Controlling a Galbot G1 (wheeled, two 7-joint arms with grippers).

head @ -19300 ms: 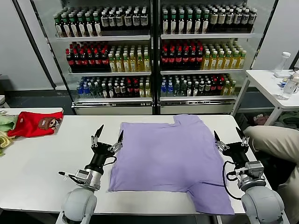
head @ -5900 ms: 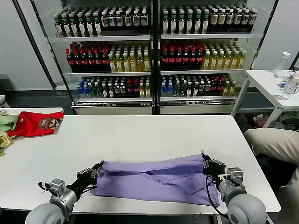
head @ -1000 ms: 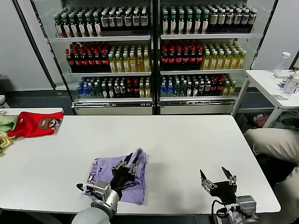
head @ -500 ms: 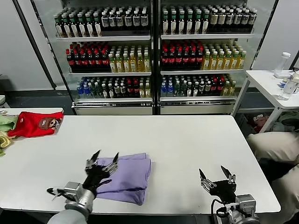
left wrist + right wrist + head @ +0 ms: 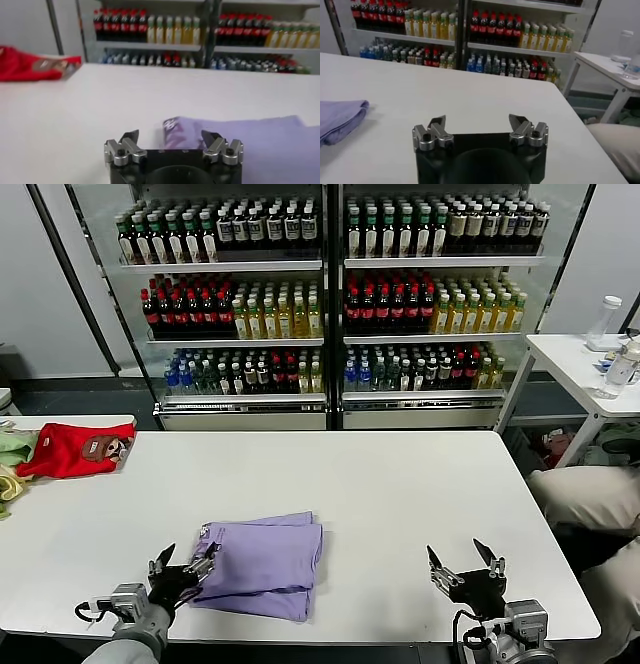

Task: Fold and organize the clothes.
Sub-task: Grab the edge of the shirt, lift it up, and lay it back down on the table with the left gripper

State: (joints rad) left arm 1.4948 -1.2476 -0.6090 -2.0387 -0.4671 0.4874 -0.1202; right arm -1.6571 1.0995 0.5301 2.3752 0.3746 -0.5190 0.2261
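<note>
The lavender T-shirt point(image 5: 263, 562) lies folded into a compact rectangle on the white table point(image 5: 330, 474), near the front edge, left of centre. My left gripper point(image 5: 183, 562) is open and empty, just left of the shirt's near left corner. In the left wrist view the gripper point(image 5: 171, 136) points at the shirt point(image 5: 240, 142), whose dark purple print shows at its far left corner. My right gripper point(image 5: 463, 556) is open and empty near the table's front right edge. In the right wrist view the gripper point(image 5: 478, 121) faces bare table, with the shirt's edge point(image 5: 340, 117) far to one side.
A red garment point(image 5: 72, 448) and green cloth point(image 5: 14, 446) lie at the table's far left. Drink-bottle shelves point(image 5: 330, 294) stand behind the table. A side table with bottles point(image 5: 605, 359) and a person's leg point(image 5: 585, 494) are at the right.
My left gripper has drawn back from the folded shirt toward the table's front left. The shirt now lies flat. The right gripper has also drawn back toward the front edge.
</note>
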